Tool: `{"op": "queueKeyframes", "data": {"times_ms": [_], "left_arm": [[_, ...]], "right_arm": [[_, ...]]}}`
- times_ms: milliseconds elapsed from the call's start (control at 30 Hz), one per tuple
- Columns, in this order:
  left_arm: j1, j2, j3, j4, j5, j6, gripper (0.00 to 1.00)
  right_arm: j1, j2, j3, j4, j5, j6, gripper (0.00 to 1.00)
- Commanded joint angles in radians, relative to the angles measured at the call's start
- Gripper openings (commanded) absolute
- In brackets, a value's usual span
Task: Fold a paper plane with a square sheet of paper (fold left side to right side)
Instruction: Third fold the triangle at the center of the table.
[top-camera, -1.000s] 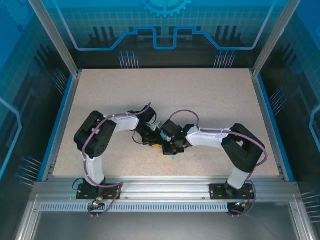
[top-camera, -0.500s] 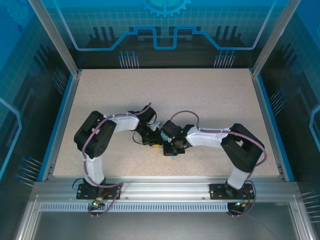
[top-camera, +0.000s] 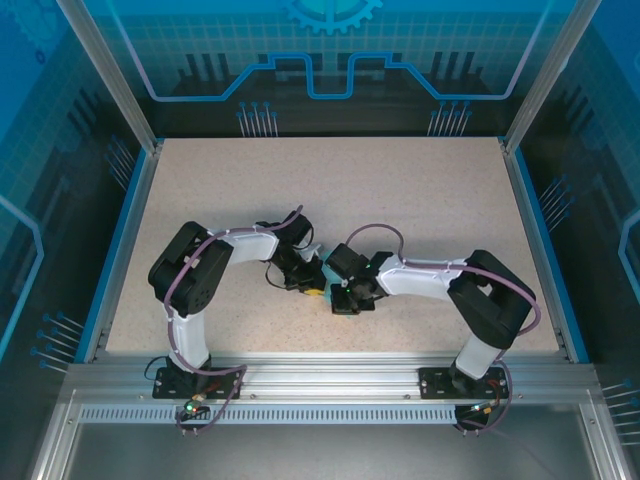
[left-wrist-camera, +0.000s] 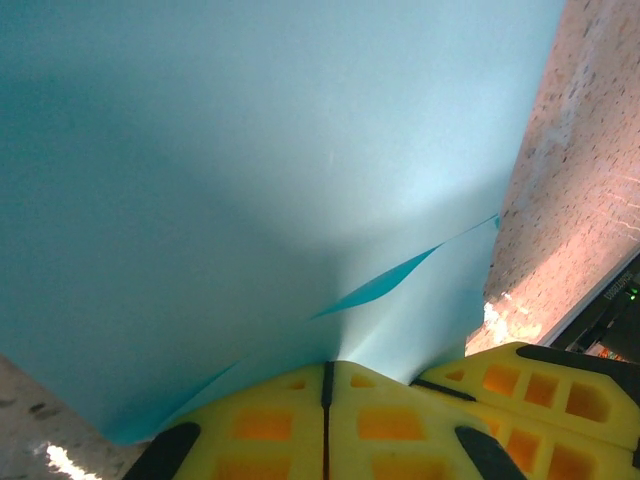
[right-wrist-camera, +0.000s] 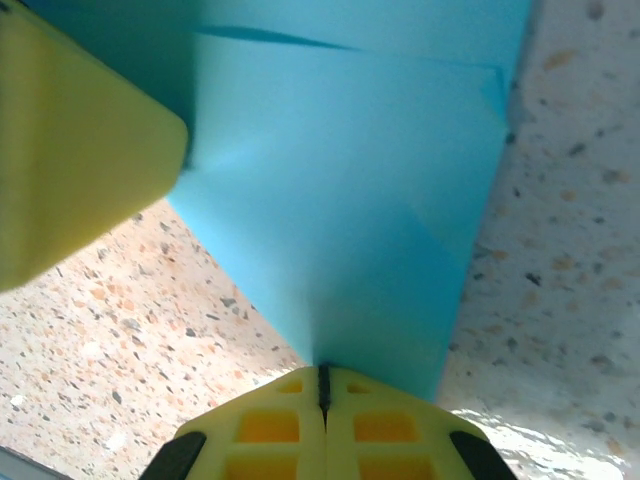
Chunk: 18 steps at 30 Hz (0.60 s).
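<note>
Clearly folded, cyan paper, overlapping layers

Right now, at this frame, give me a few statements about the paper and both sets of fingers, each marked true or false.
1. The left fingers are shut on the cyan paper. True.
2. The right fingers hang open above the paper. False: they are shut on it too.
3. The paper is a flat, unfolded square. False: creases and overlapping layers show.
4. Both sets of fingers meet over the near half of the table. True.
</note>
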Motion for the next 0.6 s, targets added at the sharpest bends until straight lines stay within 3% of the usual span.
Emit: {"op": "queueKeyframes", "data": {"times_ms": [0, 567], "left_arm": [[-0.006, 0.077, -0.023, -0.062, -0.142, 0.011, 0.08], [-0.007, 0.066, -0.013, -0.059, -0.131, -0.003, 0.08]], "right_arm": [[-0.002, -0.015, -0.054, -0.126, 0.021, 0.016, 0.00], [-0.029, -0.162, -0.117, -0.130, 0.016, -0.043, 0.00]]}}
